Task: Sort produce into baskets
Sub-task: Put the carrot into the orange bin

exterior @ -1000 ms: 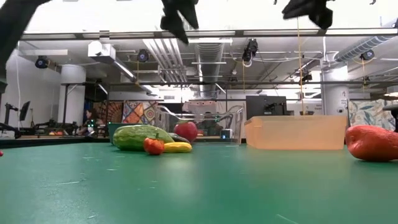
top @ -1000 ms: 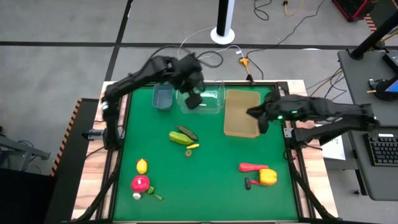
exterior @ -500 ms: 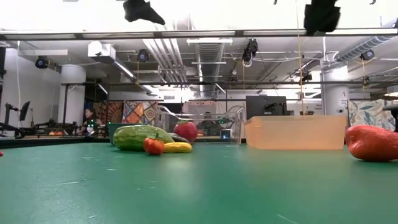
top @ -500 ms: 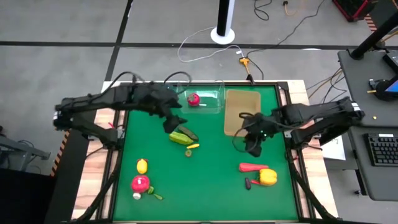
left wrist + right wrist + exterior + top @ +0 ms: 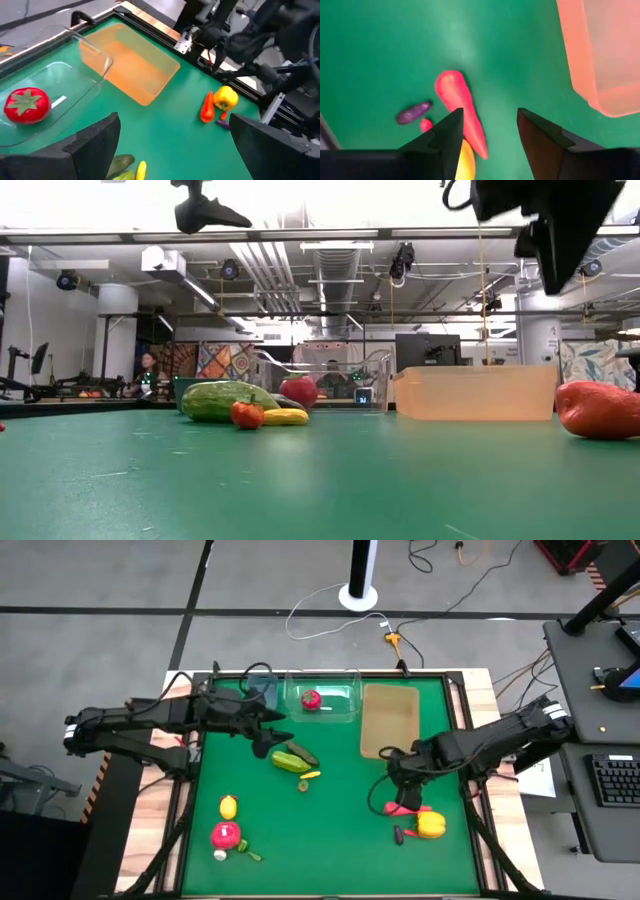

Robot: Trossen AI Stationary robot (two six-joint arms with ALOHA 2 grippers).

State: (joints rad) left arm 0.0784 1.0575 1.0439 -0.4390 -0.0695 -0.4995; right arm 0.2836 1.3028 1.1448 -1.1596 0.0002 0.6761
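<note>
Green table [image 5: 340, 840]; red chilli [image 5: 460, 112] lies below open right claw [image 5: 487, 132].

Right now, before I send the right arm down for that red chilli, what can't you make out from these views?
- Blue-grey bin: high view, the left arm covers most of it, so its contents are hidden.
- Red chilli: high view, the right gripper hides one end.
- Yellow pepper: right wrist view, cut off by the edge and a finger.
- Small pieces near the red round piece: too small to identify.

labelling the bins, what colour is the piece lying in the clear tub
Red with a green leafy top, a toy tomato in the clear tub; clearest in the left wrist view.
</note>
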